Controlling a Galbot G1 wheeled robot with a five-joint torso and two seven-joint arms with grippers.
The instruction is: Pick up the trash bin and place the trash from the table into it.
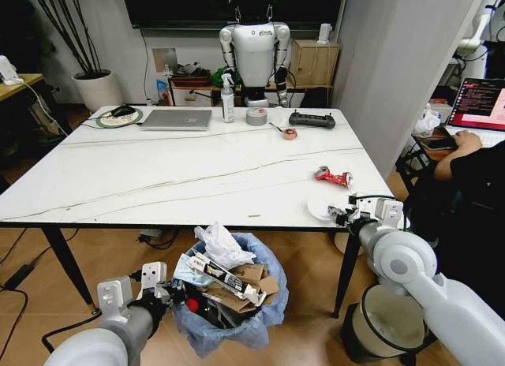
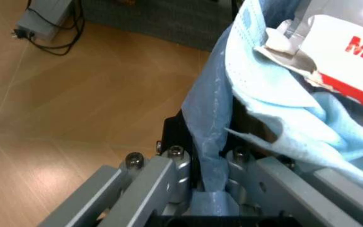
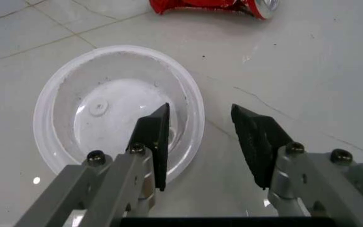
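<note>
Already heaped, the trash bin (image 1: pixel 229 303) bulges with crumpled paper, perhaps cardboard.

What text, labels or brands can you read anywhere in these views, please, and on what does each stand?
"M": a red letter, with another red character after it, on the white-and-red packet in the trash bin; the rest is cut off.
Crushed can label: too small to read.
Long packet print: too small to read.
Laptop screen text: too small to read.

The left gripper (image 1: pixel 162 293) is low and clamped closed; the right gripper (image 3: pixel 200 137) is extended forward, fingers (image 3: pixel 257 137) parted.
</note>
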